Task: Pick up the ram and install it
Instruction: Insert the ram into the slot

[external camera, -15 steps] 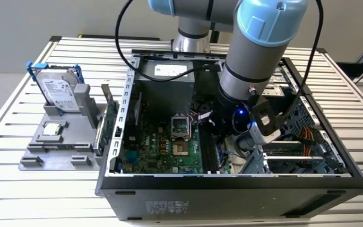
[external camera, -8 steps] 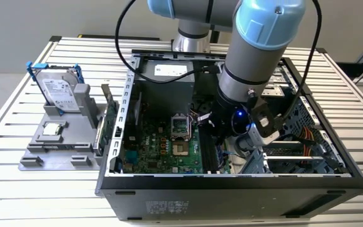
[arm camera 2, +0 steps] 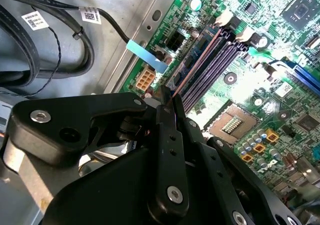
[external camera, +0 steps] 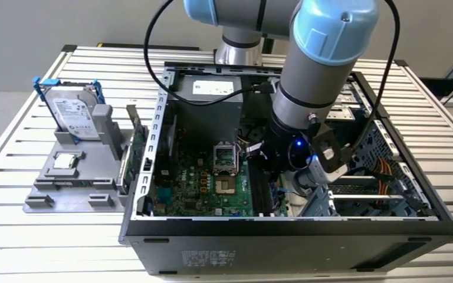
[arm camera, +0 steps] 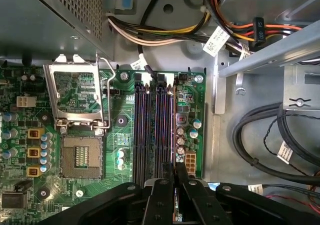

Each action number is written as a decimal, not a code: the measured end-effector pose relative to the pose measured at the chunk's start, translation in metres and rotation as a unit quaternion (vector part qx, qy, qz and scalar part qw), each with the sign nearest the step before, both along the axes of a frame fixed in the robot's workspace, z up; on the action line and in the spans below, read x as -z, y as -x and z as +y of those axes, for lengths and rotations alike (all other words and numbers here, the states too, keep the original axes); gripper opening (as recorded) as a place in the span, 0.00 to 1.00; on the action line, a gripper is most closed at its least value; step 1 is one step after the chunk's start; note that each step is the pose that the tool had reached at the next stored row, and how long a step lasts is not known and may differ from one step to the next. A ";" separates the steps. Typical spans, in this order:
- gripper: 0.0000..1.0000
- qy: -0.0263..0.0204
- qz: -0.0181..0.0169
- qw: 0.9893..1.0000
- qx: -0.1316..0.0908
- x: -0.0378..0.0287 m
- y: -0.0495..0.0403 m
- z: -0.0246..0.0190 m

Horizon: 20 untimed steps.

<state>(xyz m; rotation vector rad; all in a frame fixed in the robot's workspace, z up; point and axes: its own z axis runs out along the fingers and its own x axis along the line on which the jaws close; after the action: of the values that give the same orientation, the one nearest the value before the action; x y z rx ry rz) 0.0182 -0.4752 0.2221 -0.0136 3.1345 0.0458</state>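
The thin dark ram stick (arm camera 2: 192, 67) is held edge-on between the closed black fingers (arm camera 2: 165, 120) of the gripper (arm camera: 175, 177), lined up along the outermost memory slot (arm camera: 172, 130) of the green motherboard (external camera: 203, 188) for seating. White cable labels (arm camera: 216, 40) carry print too small to be read.

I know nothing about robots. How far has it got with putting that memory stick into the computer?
Done: the ram is picked up, with the gripper shut on it inside the open case. In hand: in both wrist views the stick, seen edge-on, lies along the end one of the memory slots. Left: the gripper has not let go, and I cannot tell whether the stick is fully seated.
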 end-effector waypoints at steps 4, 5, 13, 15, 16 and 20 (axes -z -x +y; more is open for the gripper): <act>0.00 0.000 0.000 1.000 0.000 0.0003 0.0001 0.0002; 0.00 0.000 0.000 1.000 -0.001 0.0004 0.0002 0.0002; 0.00 0.000 0.000 1.000 -0.003 0.0022 0.0013 0.0003; 0.00 0.000 0.000 1.000 -0.003 0.0035 0.0013 0.0002; 0.00 0.000 0.000 1.000 -0.003 0.0043 0.0013 0.0003; 0.00 0.000 0.001 1.000 -0.003 0.0047 0.0014 -0.0001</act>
<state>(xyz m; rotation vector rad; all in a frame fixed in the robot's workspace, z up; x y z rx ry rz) 0.0168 -0.4753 0.2175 -0.0219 3.1362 0.0458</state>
